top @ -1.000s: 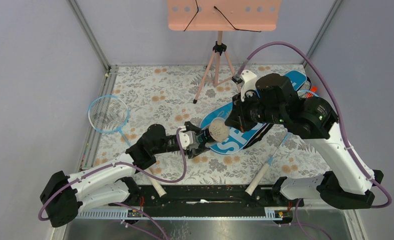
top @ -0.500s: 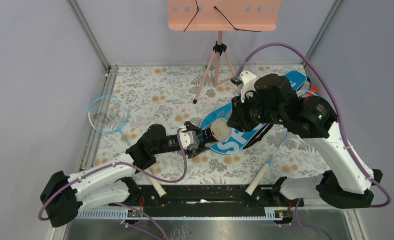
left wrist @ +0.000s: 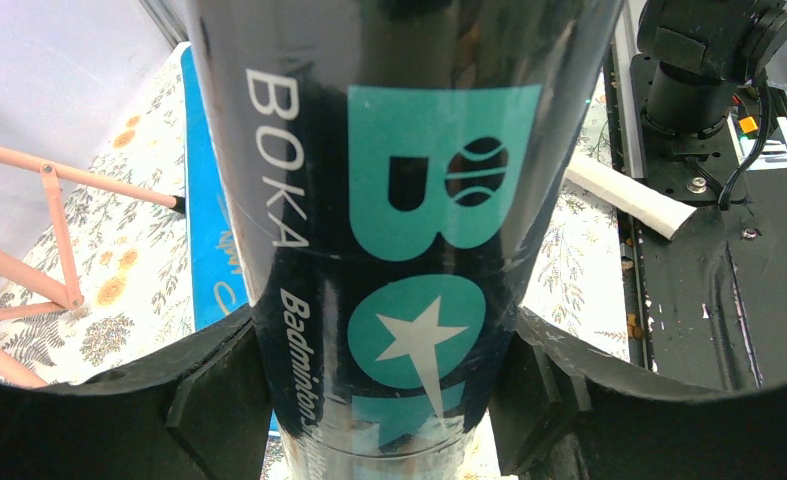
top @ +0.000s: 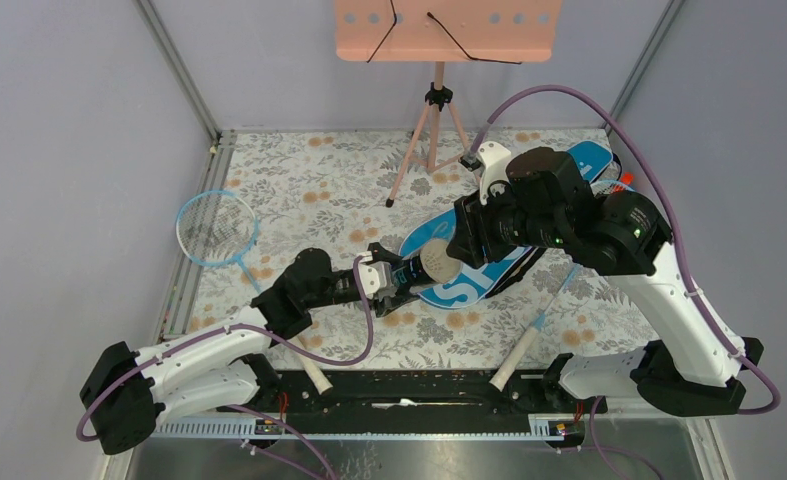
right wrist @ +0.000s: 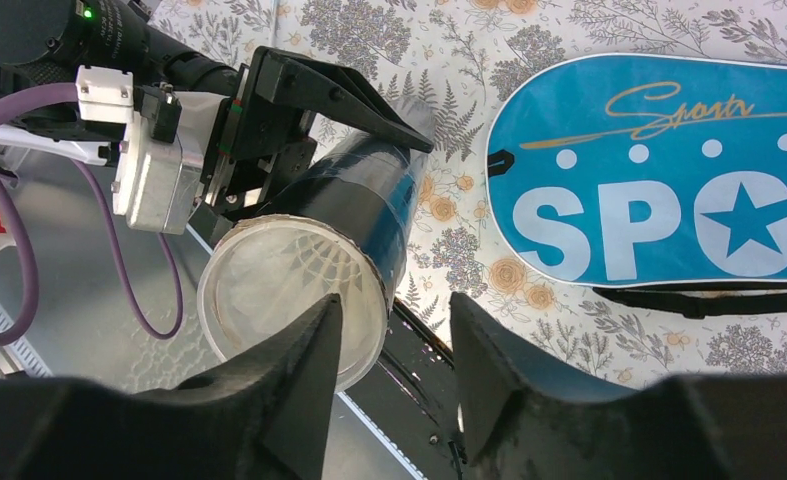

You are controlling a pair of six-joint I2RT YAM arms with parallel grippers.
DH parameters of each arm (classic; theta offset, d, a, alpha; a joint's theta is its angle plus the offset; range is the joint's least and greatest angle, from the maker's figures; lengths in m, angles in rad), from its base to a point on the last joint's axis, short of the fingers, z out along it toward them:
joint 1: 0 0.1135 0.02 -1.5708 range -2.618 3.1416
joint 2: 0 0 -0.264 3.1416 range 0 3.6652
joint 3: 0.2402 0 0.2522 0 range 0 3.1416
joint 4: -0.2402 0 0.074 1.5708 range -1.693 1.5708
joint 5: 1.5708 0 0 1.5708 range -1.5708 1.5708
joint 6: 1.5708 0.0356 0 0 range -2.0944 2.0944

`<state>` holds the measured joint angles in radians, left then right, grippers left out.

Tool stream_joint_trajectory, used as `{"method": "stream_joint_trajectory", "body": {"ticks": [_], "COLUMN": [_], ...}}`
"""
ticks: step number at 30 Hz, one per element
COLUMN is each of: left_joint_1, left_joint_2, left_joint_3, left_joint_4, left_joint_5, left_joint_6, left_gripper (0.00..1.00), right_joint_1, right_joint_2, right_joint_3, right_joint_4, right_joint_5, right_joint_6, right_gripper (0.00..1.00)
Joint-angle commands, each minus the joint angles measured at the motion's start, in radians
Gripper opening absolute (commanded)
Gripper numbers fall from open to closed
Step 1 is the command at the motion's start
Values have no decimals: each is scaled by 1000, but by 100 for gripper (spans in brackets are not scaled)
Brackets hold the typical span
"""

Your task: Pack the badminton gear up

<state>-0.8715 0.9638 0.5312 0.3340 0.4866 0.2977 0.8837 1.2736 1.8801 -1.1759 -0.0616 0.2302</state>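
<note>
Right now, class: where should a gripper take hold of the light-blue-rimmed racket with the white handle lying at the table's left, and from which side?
Probably the thin shaft just below the head of the racket, from straight above, jaws set across it. It lies flat on the floral cloth, and part of its shaft runs under the left arm.
</note>
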Motion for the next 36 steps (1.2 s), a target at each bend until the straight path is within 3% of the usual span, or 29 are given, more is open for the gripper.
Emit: {"method": "stream_joint_trajectory", "body": {"ticks": [1, 10, 19, 36], "left_joint_1": [-4, -4, -4, -4], "left_joint_2": [4, 3, 0, 1], "left_joint_3": [26, 24, 23, 22], "left_joint_4": [-31, -17, -9, -3], "left_joint_5": [15, 18, 27, 54], "left_joint_6": [-18, -33, -43, -48], "left_gripper": [0, 0, 0, 0], "right_joint_1": [0, 0, 0, 0], "right_joint_2": [-13, -62, -116, -83], "right_joint_3": [8, -23, -175, -199], "right_joint_4": [24, 42, 110, 183], "right_joint_5": [-4, -25, -56, -86], "right_joint_6": [-14, -31, -24, -3], "right_gripper": [55, 65, 71, 76]}}
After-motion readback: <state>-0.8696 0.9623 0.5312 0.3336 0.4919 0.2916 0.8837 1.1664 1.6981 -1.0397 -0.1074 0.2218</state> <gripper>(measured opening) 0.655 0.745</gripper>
